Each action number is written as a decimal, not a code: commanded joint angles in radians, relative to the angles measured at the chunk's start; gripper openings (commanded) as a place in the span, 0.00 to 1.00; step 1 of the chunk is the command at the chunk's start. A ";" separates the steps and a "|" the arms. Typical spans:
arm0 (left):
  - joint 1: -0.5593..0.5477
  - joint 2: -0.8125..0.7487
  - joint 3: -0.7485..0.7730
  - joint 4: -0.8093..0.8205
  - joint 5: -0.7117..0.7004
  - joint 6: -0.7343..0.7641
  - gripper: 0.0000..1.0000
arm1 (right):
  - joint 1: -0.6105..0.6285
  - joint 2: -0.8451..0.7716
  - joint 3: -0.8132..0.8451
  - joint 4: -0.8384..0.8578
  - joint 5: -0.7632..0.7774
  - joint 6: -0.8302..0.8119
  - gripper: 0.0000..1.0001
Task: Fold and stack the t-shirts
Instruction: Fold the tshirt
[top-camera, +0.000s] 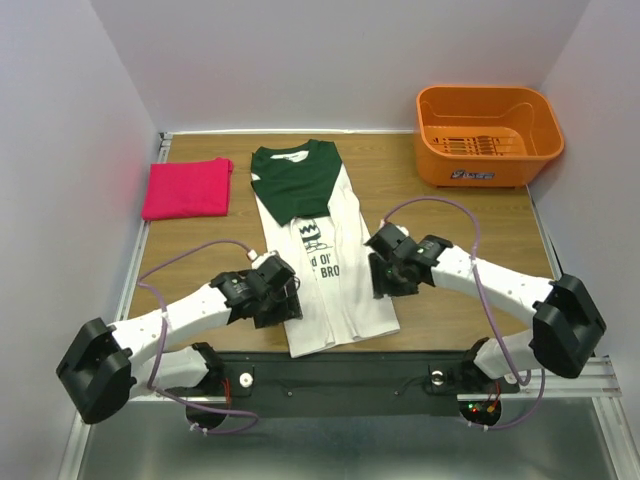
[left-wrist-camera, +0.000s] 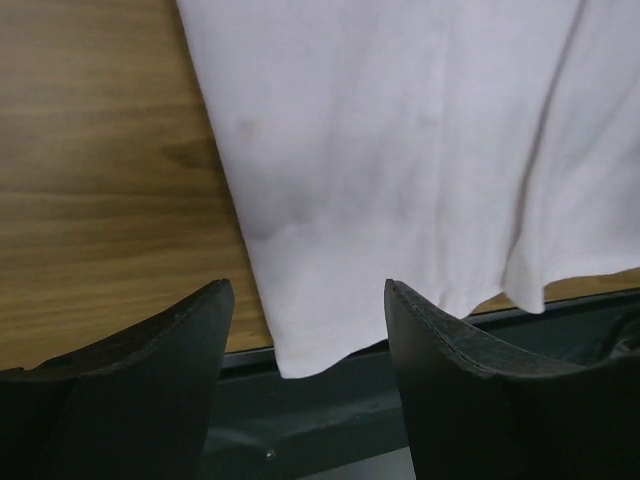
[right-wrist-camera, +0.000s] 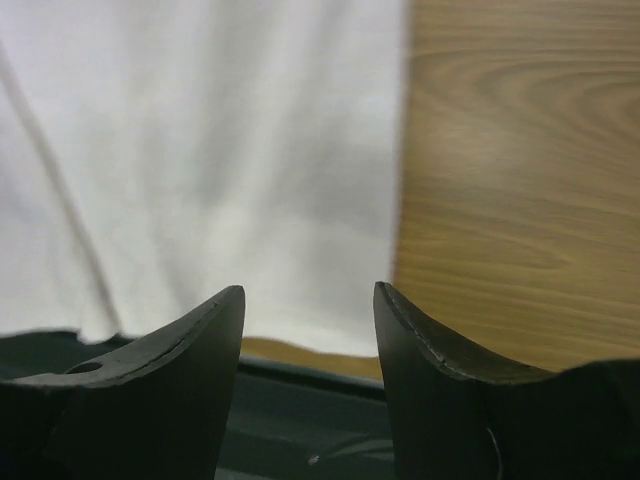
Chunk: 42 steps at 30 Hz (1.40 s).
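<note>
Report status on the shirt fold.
Left jaws open, right jaws open, both empty. White tee folded narrow, flat between arms. Pink tee folded, far left. Basket far right, not in the way.

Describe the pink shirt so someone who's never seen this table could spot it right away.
Start at the wooden table and go to its far left corner, across from the orange basket. The pink t-shirt lies there, folded into a rectangle. Unlike the white and green t-shirt mid-table, it is plain, with no print.
</note>
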 joint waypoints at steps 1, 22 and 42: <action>-0.095 0.068 0.047 -0.103 -0.069 -0.136 0.71 | -0.099 -0.057 -0.058 -0.034 0.028 -0.023 0.61; -0.236 0.186 0.021 -0.155 0.004 -0.290 0.60 | -0.134 -0.115 -0.230 0.067 -0.191 0.015 0.66; -0.301 0.266 0.021 -0.100 0.015 -0.285 0.46 | -0.071 -0.029 -0.265 0.120 -0.246 0.071 0.60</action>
